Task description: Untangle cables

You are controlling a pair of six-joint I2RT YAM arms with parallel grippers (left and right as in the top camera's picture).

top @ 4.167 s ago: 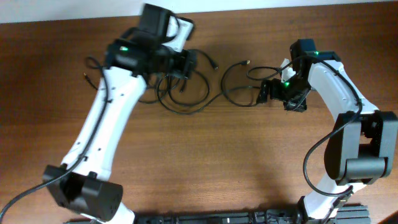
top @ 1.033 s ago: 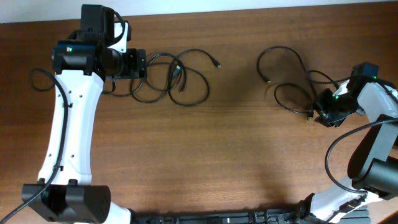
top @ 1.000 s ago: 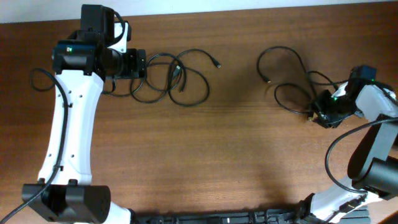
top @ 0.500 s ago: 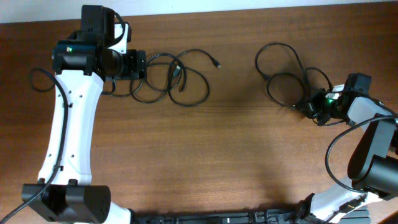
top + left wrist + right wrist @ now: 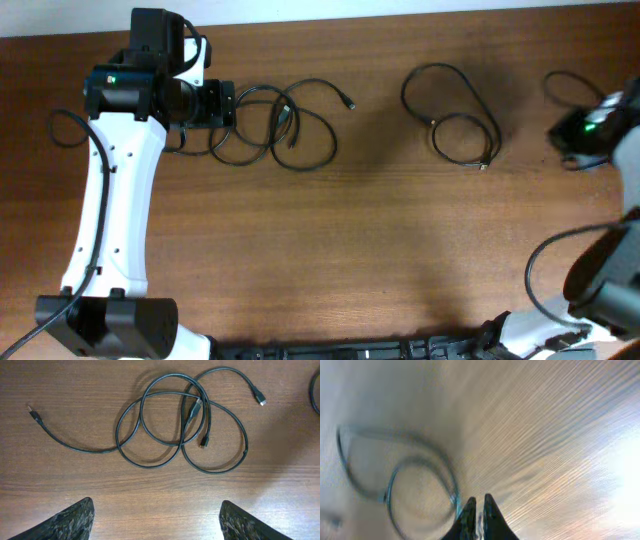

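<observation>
Separating stage, cables; right-hand item already cleared.

- Item 1: tangled cables [image 5: 180, 430], two black cords by the plug count, loops overlapping, lying left of centre on the worktop [image 5: 330, 250]. One tail runs off leftward; the other plugs [image 5: 259, 398] sit in or near the loops.
- Item 2: single cable [image 5: 455, 110], two loose loops, far right of centre, well apart from Item 1, touched by nothing.
- Left tool [image 5: 156, 510]: released, fingers spread wide, poised over Item 1, holding nothing.
- Right tool [image 5: 479, 510]: fingers drawn close together, nothing discernible between them; view heavily blurred. Located at the right edge.

Handling note (judgement): take Item 1 by a free plug end, not a crossing loop. Draw it outward, low along the worktop, so the loops slide off rather than tighten.

Change record: half a second before, the right tool sat at Item 2's near end. It has since swung clear, and the cable has settled leftward. Left arm and Item 1 unchanged.
</observation>
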